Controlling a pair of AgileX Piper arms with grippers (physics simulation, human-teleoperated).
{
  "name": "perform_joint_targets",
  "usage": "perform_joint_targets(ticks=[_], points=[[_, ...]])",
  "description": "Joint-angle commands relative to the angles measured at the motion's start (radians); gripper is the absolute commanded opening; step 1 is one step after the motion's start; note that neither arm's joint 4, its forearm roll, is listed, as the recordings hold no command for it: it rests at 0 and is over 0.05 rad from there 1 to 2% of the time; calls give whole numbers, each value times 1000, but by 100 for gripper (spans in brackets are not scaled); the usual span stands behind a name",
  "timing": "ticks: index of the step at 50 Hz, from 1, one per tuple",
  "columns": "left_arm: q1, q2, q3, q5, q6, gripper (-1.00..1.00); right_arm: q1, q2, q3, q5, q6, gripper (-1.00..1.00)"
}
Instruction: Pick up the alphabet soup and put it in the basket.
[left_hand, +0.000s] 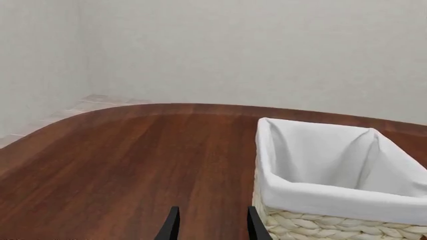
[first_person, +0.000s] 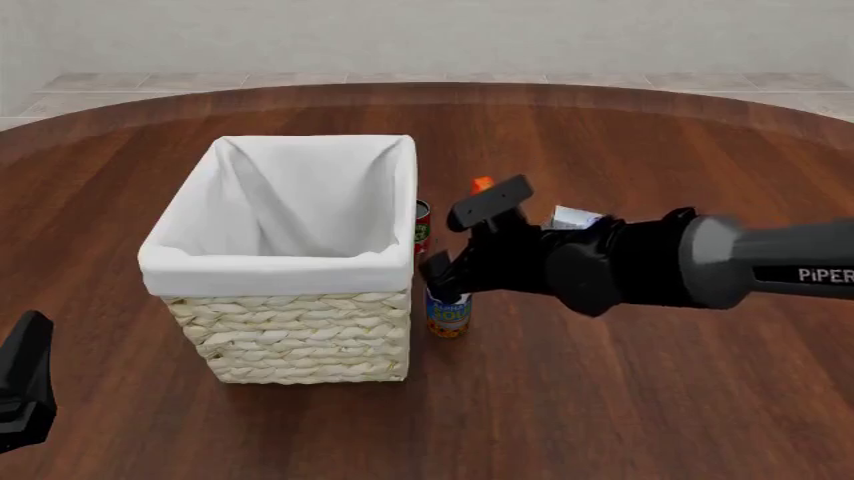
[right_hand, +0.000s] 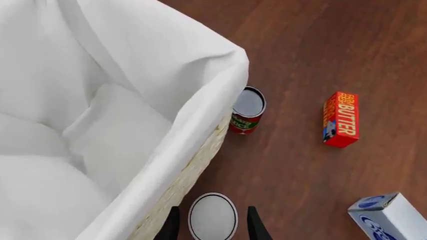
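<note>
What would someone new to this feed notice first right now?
The big woven pale-straw basket with white cloth lining dominates the table's left-centre. Right beside it, the right gripper straddles the small blue, orange and yellow labelled alphabet soup can. A red butter box lies farther back.

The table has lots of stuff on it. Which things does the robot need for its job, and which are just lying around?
Needed for the job:
- alphabet soup, between the right gripper fingers
- basket

Just lying about:
- smaller red-and-green can, standing beside the basket
- red butter box
- blue-and-white carton
- left gripper, open, holding nothing
</note>
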Motion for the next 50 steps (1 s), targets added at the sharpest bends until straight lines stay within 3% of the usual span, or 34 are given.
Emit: perform_joint_targets(ticks=[1,50], points=[[3,0,0,3,-3,100,4,27,-5,-6,6,100],[12,0,0,7,-12,100,-3,80,-10,-10,21,100]])
